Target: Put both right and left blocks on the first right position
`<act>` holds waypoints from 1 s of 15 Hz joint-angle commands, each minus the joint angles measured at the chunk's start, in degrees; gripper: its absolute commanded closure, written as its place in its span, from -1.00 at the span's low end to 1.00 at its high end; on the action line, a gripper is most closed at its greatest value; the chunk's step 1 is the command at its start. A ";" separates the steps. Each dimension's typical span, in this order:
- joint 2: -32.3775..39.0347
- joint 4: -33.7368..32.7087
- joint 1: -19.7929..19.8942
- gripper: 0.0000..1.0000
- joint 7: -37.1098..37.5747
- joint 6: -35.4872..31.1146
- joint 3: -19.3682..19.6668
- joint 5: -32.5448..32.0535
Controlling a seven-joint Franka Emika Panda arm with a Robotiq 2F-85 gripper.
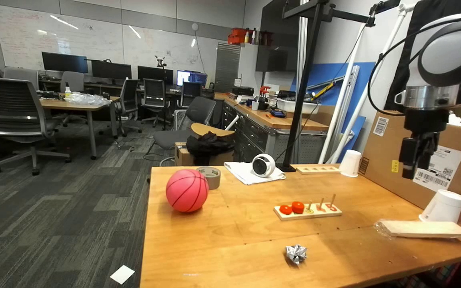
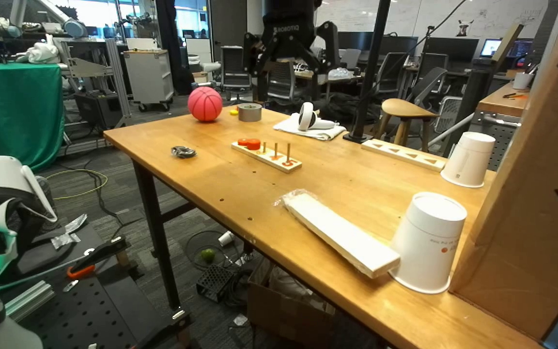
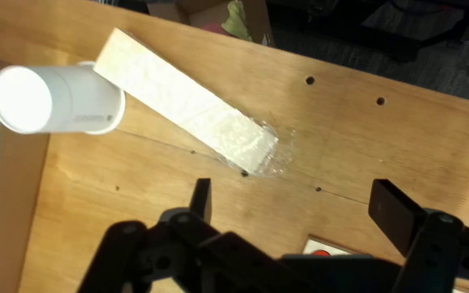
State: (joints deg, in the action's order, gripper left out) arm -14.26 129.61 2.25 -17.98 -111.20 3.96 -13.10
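The gripper (image 2: 288,92) hangs spread wide; a stretch of table (image 2: 366,198) separates the peg board (image 2: 267,157) from the plank (image 2: 339,232) near the table's edge.

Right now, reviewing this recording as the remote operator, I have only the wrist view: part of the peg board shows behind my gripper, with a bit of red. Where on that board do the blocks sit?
Observer: In both exterior views, red blocks sit on two neighbouring spots at one end of the peg board.

Operator: And the remaining spots?

Observer: In an exterior view, three pegs stand bare there, rising in height toward the opposite end.

Operator: Is there any ball outside my picture?

Observer: Yes, a pink ball, near a roll of tape, in both exterior views.
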 commanded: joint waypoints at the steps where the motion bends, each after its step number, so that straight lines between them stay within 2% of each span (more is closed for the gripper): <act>1: 1.58 -1.18 -4.02 -1.00 -6.42 -4.02 -1.32 4.45; 7: 5.80 -2.16 -8.43 -1.00 -18.14 -10.50 -3.77 4.85; 15: 16.48 -10.13 -10.07 -1.00 -37.76 -17.38 -7.71 6.97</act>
State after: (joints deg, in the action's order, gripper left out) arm -2.34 124.47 -7.56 -48.33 -126.62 -2.23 -8.62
